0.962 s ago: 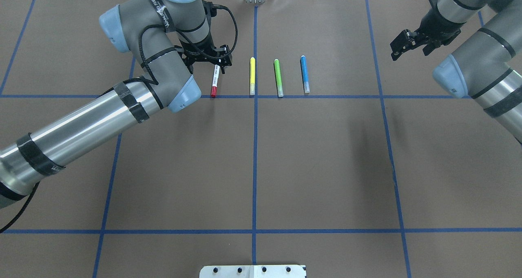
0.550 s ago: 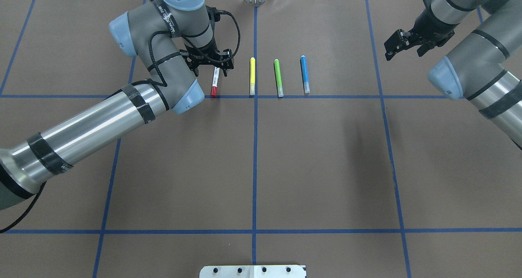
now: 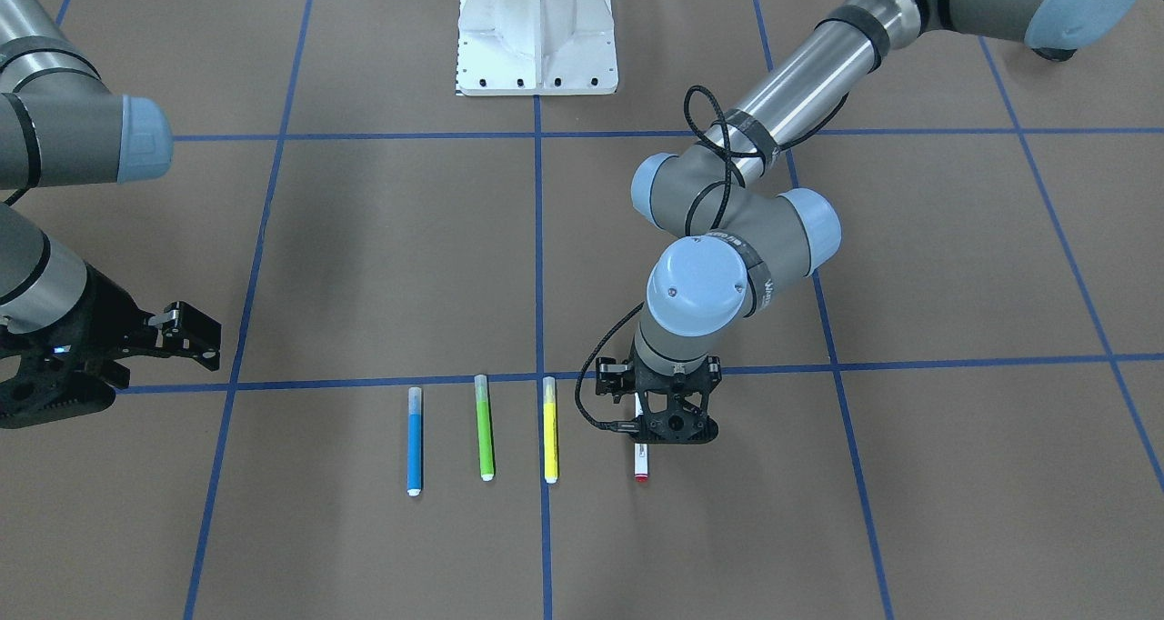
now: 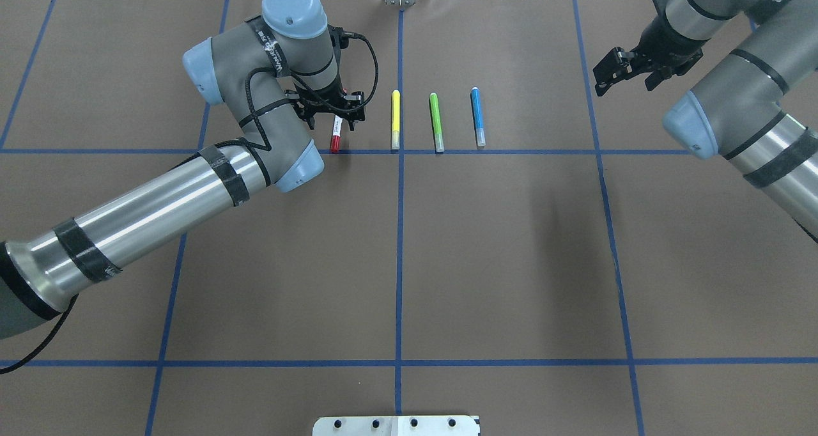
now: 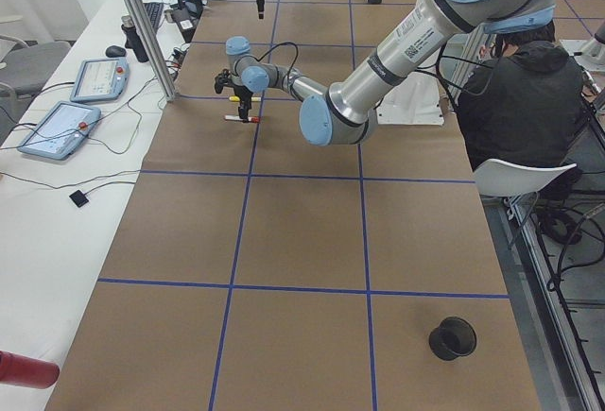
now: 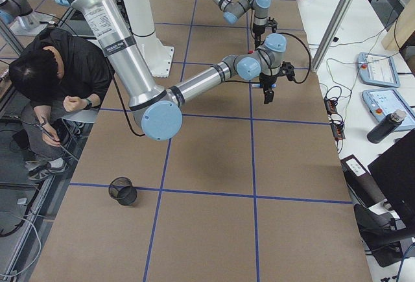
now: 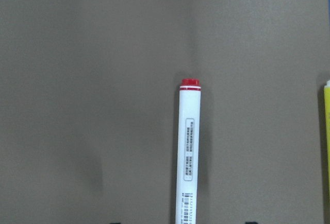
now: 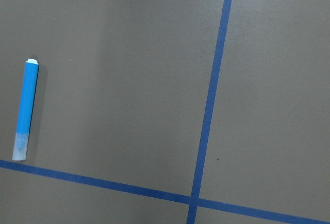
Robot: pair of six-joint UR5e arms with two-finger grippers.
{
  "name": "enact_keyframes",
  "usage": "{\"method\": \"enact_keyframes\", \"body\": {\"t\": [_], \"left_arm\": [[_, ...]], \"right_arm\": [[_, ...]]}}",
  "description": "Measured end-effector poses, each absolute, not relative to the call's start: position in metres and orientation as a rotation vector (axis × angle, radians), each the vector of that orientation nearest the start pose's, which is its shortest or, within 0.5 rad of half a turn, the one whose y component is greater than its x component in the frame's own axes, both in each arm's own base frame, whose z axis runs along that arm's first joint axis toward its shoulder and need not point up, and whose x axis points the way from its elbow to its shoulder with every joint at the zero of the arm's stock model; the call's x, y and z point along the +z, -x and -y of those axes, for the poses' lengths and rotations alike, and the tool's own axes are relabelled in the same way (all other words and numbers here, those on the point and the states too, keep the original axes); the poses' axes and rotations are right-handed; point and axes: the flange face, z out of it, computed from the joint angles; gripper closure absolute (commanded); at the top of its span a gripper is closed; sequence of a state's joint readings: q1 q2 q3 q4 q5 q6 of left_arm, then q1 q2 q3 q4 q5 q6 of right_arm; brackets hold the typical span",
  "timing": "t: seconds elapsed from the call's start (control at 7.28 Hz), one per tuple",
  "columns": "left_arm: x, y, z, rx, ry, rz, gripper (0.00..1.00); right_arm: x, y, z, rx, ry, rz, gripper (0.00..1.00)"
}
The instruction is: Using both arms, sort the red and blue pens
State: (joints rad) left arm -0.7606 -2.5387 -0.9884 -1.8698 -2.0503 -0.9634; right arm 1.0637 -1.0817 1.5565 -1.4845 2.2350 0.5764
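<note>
The red pen (image 4: 335, 137), white-barrelled with a red cap, lies at the left end of a row of pens on the brown table. My left gripper (image 4: 337, 112) hangs open right over its far half, a finger on each side. In the left wrist view the red pen (image 7: 188, 172) runs up the middle. The blue pen (image 4: 477, 116) lies at the right end of the row, with nothing touching it. My right gripper (image 4: 608, 75) is open and empty, in the air to the right of the row. The right wrist view shows the blue pen (image 8: 25, 112) at its left edge.
A yellow pen (image 4: 395, 119) and a green pen (image 4: 436, 121) lie between the red and the blue one. Blue tape lines (image 4: 399, 250) grid the table. A black cup (image 5: 453, 337) stands near the table's left end. A person (image 5: 529, 90) sits beside the table.
My left arm has come down, and its gripper now covers more of the red pen. My right gripper has drifted left toward the row. The pens have not moved.
</note>
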Motion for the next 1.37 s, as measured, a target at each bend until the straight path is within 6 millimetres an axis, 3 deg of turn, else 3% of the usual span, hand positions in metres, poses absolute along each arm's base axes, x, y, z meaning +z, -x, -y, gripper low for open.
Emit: {"method": "enact_keyframes", "body": {"t": [1.37], "left_arm": [[0.2697,-0.5642,0.6417,0.029,-0.055,-0.802,0.49]], "right_arm": [[0.3765,0.2699,0.6309,-0.119,-0.116,0.825,0.01]]}}
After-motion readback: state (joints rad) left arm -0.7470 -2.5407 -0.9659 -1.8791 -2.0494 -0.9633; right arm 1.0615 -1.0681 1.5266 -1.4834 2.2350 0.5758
